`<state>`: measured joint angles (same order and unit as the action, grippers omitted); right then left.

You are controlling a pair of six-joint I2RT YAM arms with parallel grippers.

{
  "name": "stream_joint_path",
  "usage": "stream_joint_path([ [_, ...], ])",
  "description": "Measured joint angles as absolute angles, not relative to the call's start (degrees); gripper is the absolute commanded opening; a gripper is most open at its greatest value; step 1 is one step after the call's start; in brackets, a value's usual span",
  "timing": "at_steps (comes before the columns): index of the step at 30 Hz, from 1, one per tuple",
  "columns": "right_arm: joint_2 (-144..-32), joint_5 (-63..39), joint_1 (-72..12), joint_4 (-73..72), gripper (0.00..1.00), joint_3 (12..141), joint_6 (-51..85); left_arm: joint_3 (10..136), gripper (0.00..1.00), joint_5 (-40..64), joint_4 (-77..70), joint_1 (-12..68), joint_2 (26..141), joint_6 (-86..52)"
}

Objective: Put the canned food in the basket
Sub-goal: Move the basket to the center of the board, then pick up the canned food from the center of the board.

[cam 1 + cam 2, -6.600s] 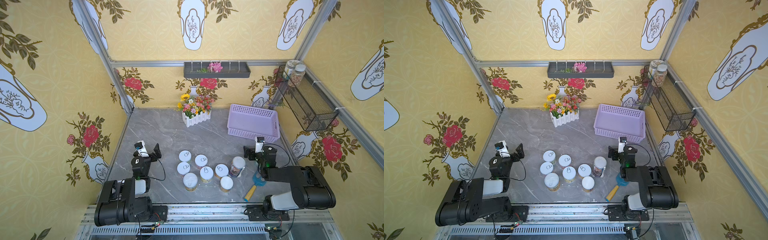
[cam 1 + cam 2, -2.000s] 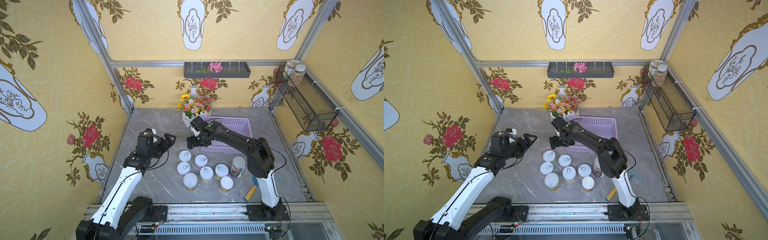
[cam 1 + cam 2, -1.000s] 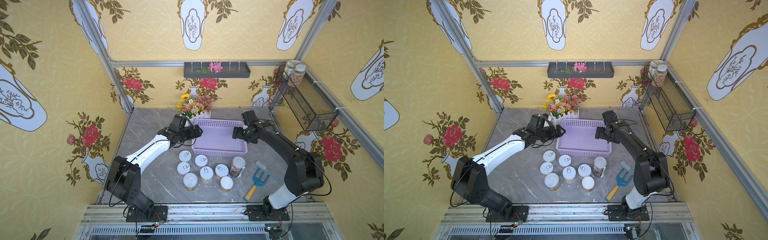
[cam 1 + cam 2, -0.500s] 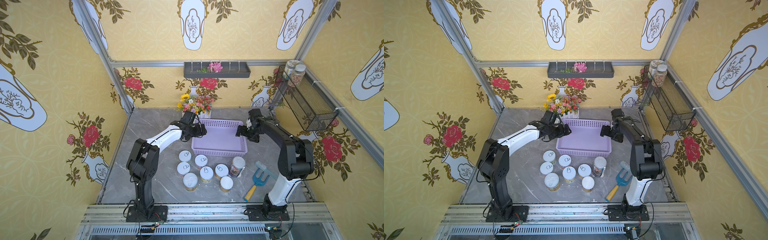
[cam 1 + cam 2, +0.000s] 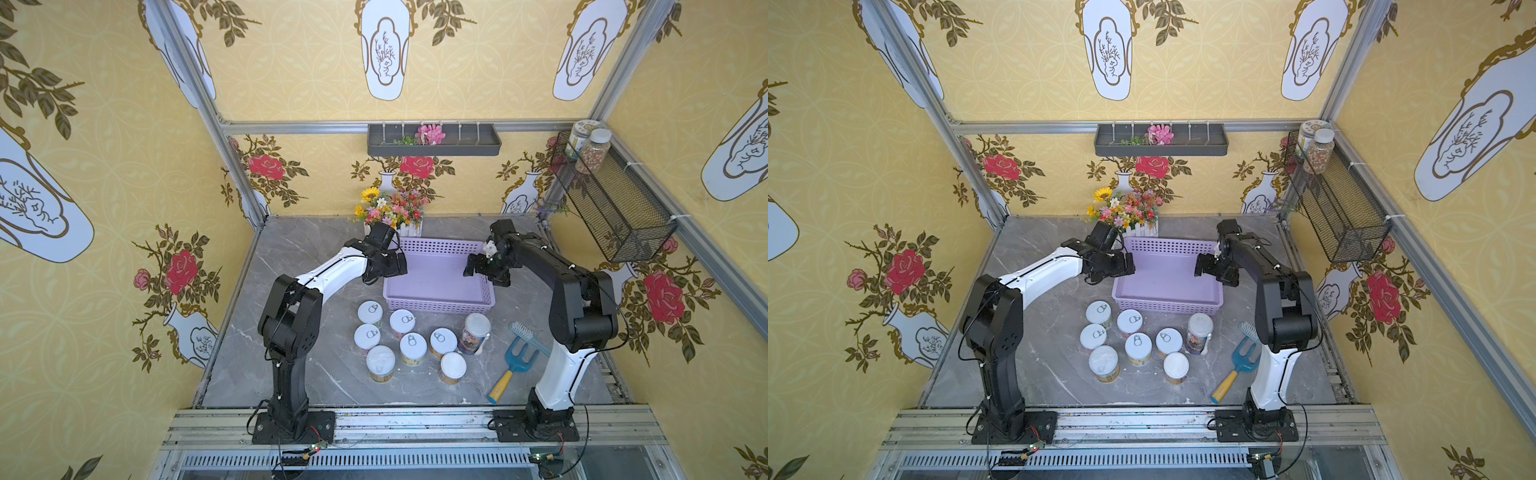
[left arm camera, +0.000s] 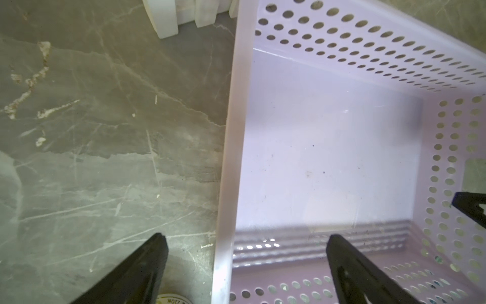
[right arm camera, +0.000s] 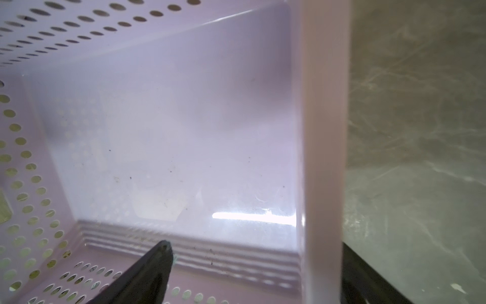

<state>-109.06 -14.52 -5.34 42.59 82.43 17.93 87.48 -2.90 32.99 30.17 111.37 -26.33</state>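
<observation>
Eight cans huddle up front on the table, bare marble all round them. The basket sits just behind. The left gripper and right gripper each straddle a short rim, jaws wide open.

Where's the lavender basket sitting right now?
In both top views the lavender basket sits centre-rear on the grey tabletop, right in front of the flower planter, with the cans grouped just before its near side.
</observation>
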Motion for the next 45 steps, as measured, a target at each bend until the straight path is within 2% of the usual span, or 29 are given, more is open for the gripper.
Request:
stream_joint_path([
  [11, -109.7, -12.1, -11.7, 44.6, 0.97, 84.4, 16.3, 85.4, 1.00, 0.8, 32.7, 30.0, 111.2, -24.4],
  [25, -109.6, -11.5, -16.9, 44.6, 0.97, 83.5, 18.1, 77.4, 1.00, -6.1, 33.2, 30.0, 105.3, -25.2],
  [31, -106.8, -6.7, -16.4, 43.5, 0.97, 83.7, 21.2, 78.1, 1.00, -8.4, 33.9, 29.4, 104.2, -27.0],
  [41, -96.2, 2.4, -18.1, 44.5, 0.97, 79.7, 26.1, 74.2, 1.00, -15.7, 35.9, 29.3, 91.5, -28.6],
  [45, -90.0, 6.2, -23.2, 45.3, 0.97, 75.5, 26.6, 67.7, 1.00, -14.9, 34.8, 30.5, 81.7, -28.7],
])
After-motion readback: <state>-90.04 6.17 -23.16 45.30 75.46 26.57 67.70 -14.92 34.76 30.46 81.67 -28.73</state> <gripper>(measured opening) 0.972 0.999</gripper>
